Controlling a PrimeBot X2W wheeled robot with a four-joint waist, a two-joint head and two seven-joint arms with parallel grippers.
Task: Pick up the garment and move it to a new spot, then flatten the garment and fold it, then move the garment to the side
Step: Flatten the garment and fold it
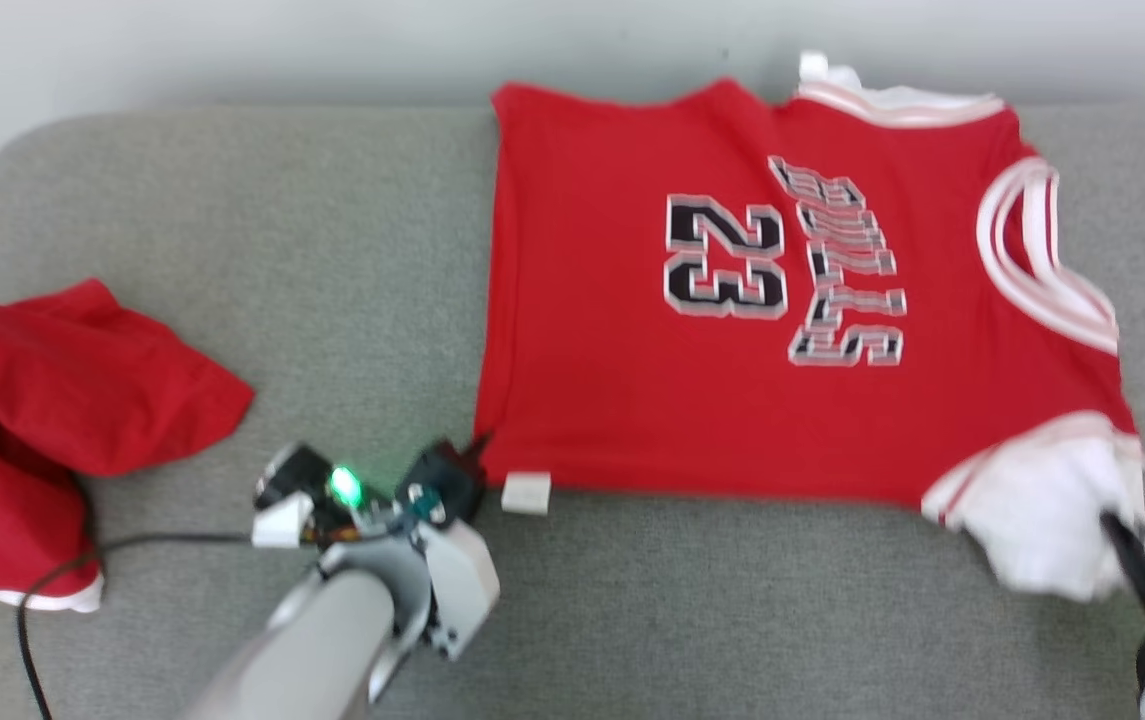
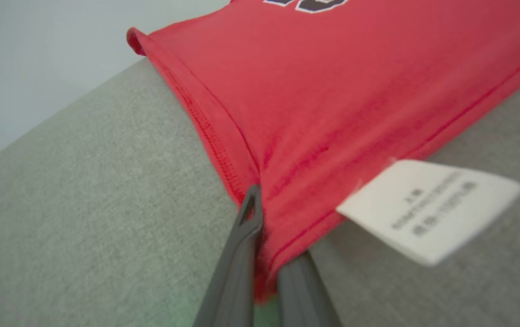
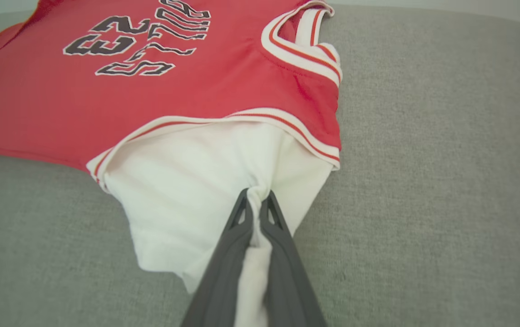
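While the jersey (image 1: 732, 300) lies flat on the grey cushion (image 1: 312, 250), long axis running left to right, I hold its near edge: left gripper (image 2: 266, 231) clamped on the hem corner (image 2: 282, 204), right gripper (image 3: 255, 200) on the white sleeve (image 3: 187, 181). Cloth spreads away from both.

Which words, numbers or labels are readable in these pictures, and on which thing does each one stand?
"23": large black number with a pale outline, on the red jersey.
"BULLS": black word beside the number on the same jersey, lying sideways in the head view.
White tag at the jersey's edge: printed lines, too blurred to read.
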